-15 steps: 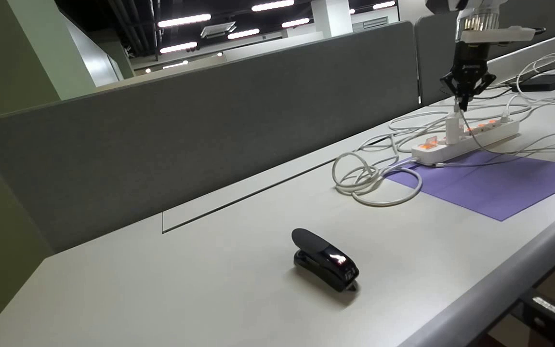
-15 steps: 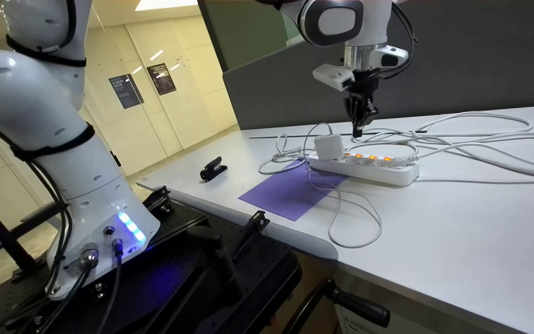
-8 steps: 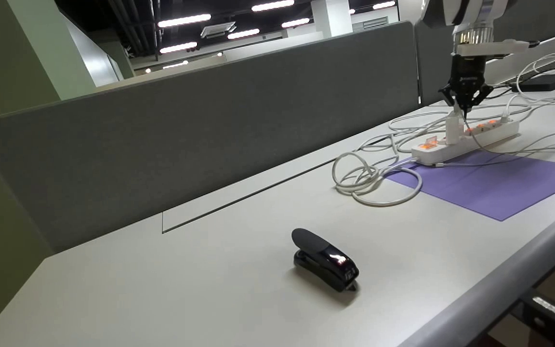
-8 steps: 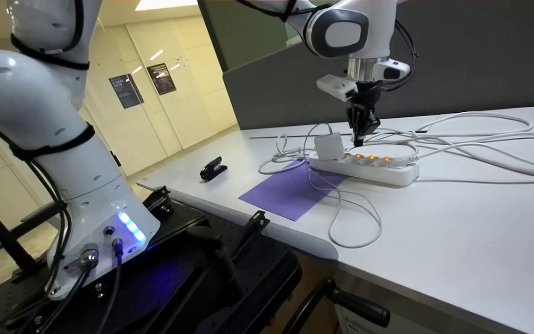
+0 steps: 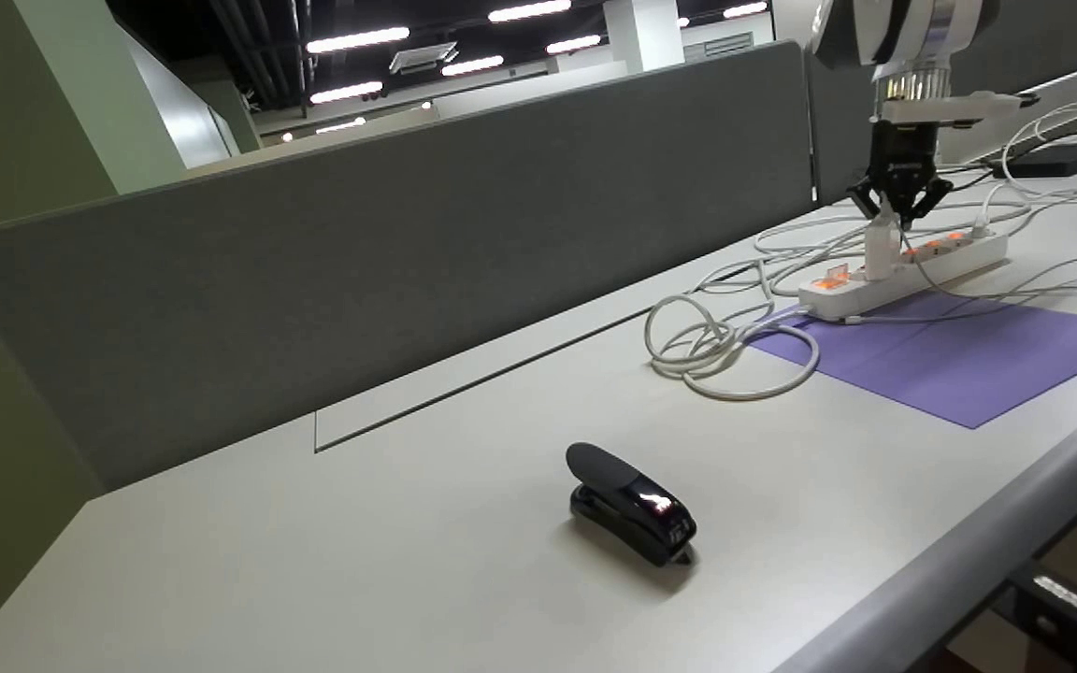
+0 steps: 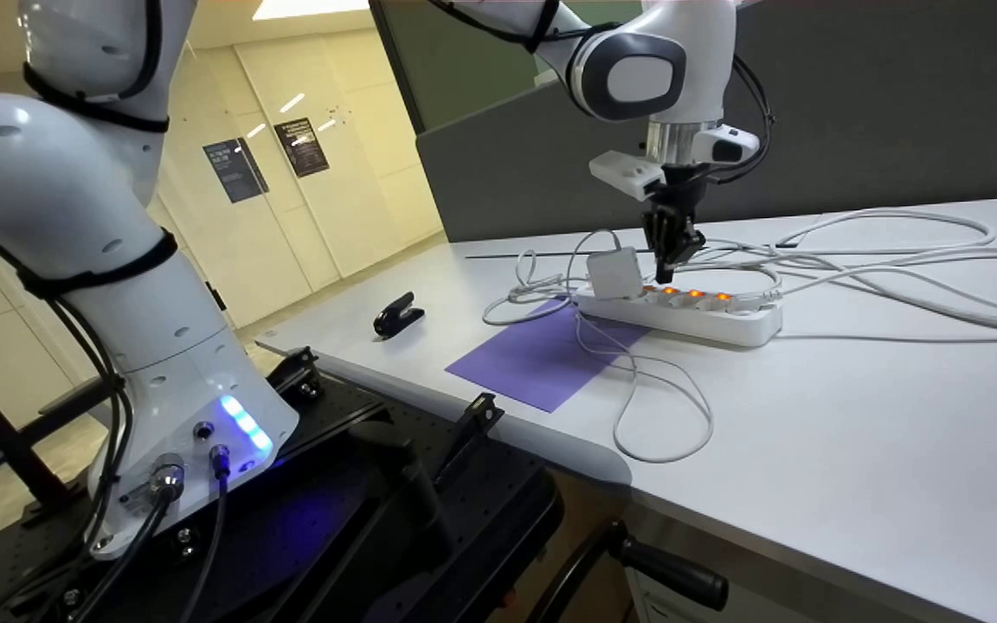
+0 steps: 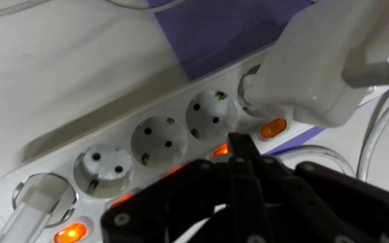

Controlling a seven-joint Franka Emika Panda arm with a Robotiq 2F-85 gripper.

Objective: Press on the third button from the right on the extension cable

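The extension cable is a slim white power strip, seen in both exterior views [image 5: 954, 262] [image 6: 689, 324] and in the wrist view [image 7: 183, 96]. It has a row of orange switches. My gripper, in both exterior views [image 5: 905, 224] [image 6: 664, 277] and the wrist view [image 7: 243, 143], is shut and empty, pointing down close above the strip beside the white adapter. In the wrist view its tip partly covers a lit switch [image 7: 221, 150]. A dimmer switch [image 7: 274, 128] lies to its right, beside the adapter. Touching or apart cannot be told.
A bulky white adapter [image 7: 309, 67] [image 6: 614, 275] stands plugged in beside the gripper. A white plug [image 7: 41, 200] fills the end socket. Loose cords [image 5: 735, 350] loop around the strip. Purple paper [image 5: 978, 360] lies under it. A black stapler-like object [image 5: 632, 505] lies apart. A grey partition [image 5: 501, 215] stands behind.
My gripper has come down toward the strip and shifted slightly left in an exterior view. It stays shut. The strip, adapter and cords have not visibly moved.
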